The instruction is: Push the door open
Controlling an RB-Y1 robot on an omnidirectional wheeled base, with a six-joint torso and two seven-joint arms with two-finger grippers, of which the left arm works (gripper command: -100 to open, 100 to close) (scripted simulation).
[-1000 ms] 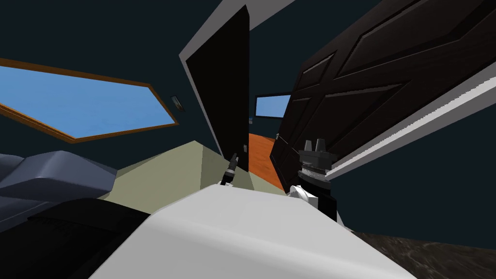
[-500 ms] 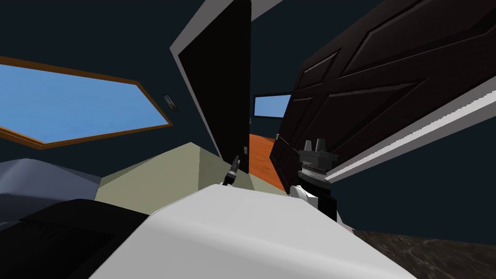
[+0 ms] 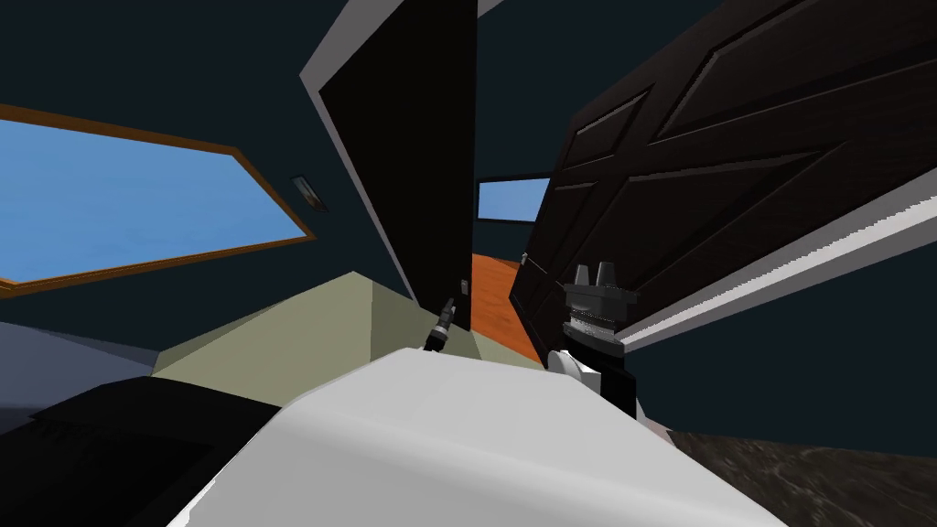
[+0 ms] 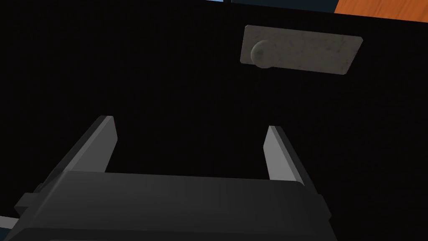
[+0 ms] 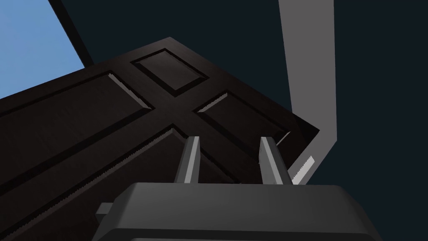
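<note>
A dark brown panelled door (image 3: 714, 165) stands ajar on the right, and my right gripper (image 3: 593, 273) is in front of it. In the right wrist view the door (image 5: 125, 125) lies just past the right gripper (image 5: 229, 140), which is open with a narrow empty gap. To the left stands a flat black door panel (image 3: 412, 165) in a grey frame. My left gripper (image 3: 446, 311) sits near its lower edge. In the left wrist view the left gripper (image 4: 190, 123) is open before that black surface (image 4: 125, 62). A grey plate with a round knob (image 4: 301, 49) lies beyond its fingers.
Between the two panels a gap shows orange floor (image 3: 494, 293) and a far window (image 3: 508, 199). A wood-framed window (image 3: 137, 201) and a small wall switch (image 3: 306, 192) are on the left wall. Olive floor (image 3: 302, 320) lies below, with dark furniture (image 3: 110, 439) at the lower left.
The whole head picture has slid left: window, switch and grey frame shifted left, and the grey bedding at the lower left has partly left the view. Both grippers keep their places in the picture.
</note>
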